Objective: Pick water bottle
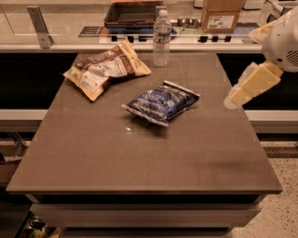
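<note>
The water bottle (161, 38) stands upright at the far edge of the brown table (139, 153), a clear ribbed bottle with a white cap and a pale label band. My gripper (233, 99) hangs at the right side of the view, over the table's right edge. It points down and to the left and holds nothing. It is well to the right of the bottle and nearer to the camera, apart from it.
A blue snack bag (161, 102) lies in the middle of the table, in front of the bottle. A brown-and-tan snack bag (106, 69) lies at the far left. Behind the table runs a counter with a dark tray (132, 14) and a cardboard box (222, 14).
</note>
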`<state>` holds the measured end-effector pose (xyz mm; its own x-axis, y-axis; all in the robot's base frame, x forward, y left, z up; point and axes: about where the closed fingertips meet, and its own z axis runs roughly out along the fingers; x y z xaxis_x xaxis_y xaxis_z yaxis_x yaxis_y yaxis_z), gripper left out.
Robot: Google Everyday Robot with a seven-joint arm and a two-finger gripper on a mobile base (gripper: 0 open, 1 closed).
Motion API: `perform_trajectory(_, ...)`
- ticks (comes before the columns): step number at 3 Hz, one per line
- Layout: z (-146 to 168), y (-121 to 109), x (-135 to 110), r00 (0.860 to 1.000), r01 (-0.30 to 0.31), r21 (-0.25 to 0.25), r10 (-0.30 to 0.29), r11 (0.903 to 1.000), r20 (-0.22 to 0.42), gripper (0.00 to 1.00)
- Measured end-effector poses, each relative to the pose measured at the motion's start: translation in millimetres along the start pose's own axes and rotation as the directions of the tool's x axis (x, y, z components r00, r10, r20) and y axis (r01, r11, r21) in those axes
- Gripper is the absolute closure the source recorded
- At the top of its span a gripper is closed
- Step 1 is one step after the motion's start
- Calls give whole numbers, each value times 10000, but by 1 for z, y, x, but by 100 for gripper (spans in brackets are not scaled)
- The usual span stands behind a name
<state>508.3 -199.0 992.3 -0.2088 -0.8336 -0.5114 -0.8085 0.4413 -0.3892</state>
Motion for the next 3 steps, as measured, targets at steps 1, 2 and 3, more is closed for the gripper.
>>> perform_trajectory(1, 29, -25, -20, 9850, -796, 271, 744, 9965, 1559, 0)
perform_trajectory(2, 51, -46, -35, 9561, -1490, 285, 1367, 9884, 2592, 0)
perform_trajectory(3, 72, -63, -48, 9211, -2137, 216, 1941, 9767, 3375, 0)
